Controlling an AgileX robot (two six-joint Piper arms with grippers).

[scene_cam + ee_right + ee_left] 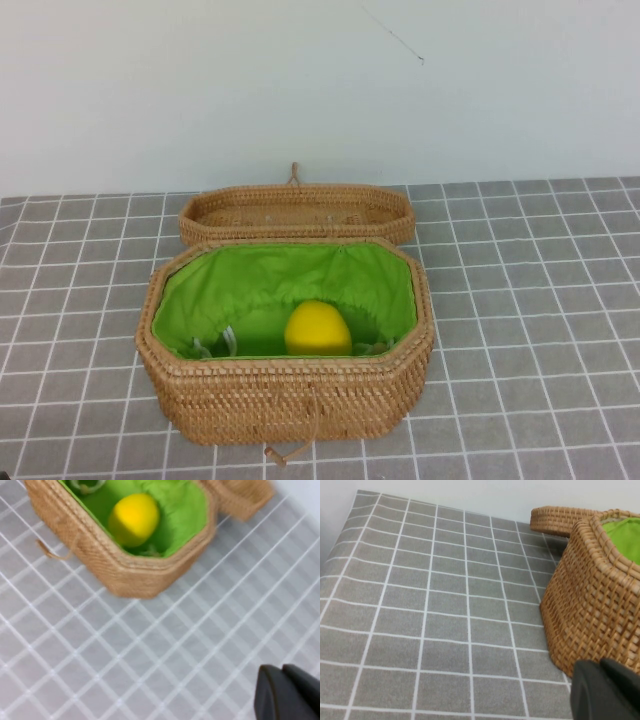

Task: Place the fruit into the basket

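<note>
Yellow and round, the lemon (pixel 318 329) sits at the bottom of the basket (pixel 290 395), on the green cloth lining (pixel 260 285); you can see it from the high view and again from the right wrist view (pixel 134 519), lying near the basket's front wall. Your basket stands on the table (pixel 540 300), which has a grey cover with white grid lines; a cord loop (pixel 290 452) hangs down its front wall. Just behind the basket lies the shallow woven lid (pixel 297 213), open side up, close against the basket's back rim; whether the two touch, you cannot tell.

Your left gripper (pixel 607 690) shows only as a dark shape at the edge of the left wrist view, low over the table and well apart from the basket; you cannot tell how its jaws stand. Your right gripper (pixel 287 692) shows the same way in the right wrist view, up above the table and well apart from the basket; you cannot tell how its jaws stand either. Neither gripper shows in the high view, and nothing shows between the jaws.
</note>
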